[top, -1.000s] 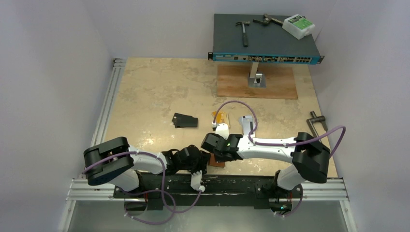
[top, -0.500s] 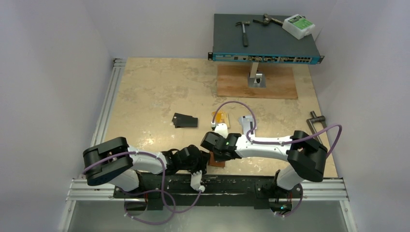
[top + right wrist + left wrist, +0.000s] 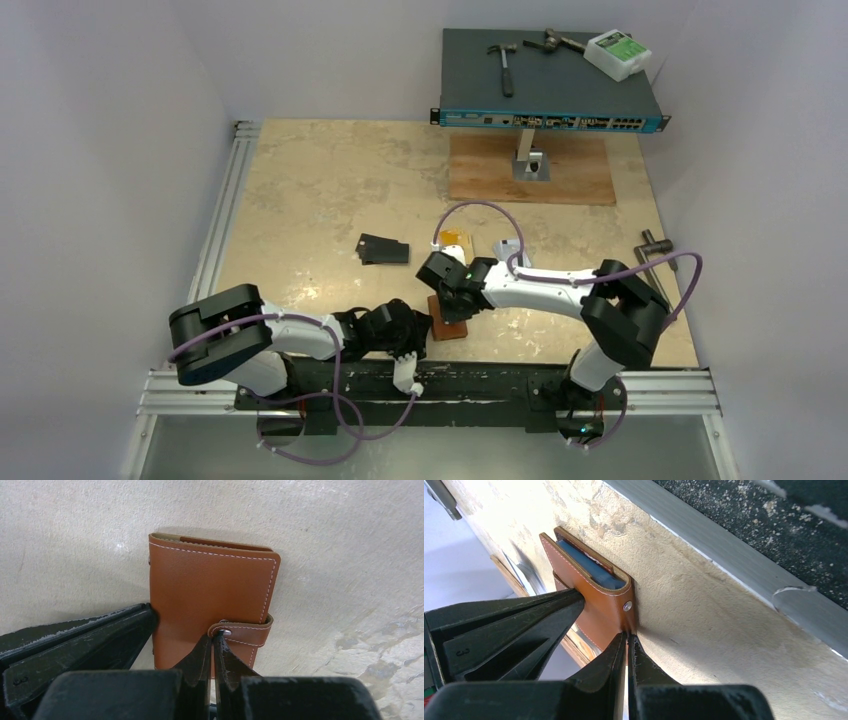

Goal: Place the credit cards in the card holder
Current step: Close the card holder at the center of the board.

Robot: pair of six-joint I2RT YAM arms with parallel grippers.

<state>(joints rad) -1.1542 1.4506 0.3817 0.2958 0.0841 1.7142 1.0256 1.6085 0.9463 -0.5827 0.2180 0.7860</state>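
A small brown leather folding card holder point(image 3: 447, 320) with a light blue lining lies near the front edge of the mottled beige stone worktop point(image 3: 320, 190). The left fingers point(image 3: 611, 662) are pressed together, pinching its stitched edge beside a rivet. The right fingers point(image 3: 197, 662) are pressed together with their tips against its snap tab. Flat black plastic credit cards point(image 3: 384, 249), a gold-orange one point(image 3: 453, 237) and a silvery white one point(image 3: 505, 246) lie farther back.
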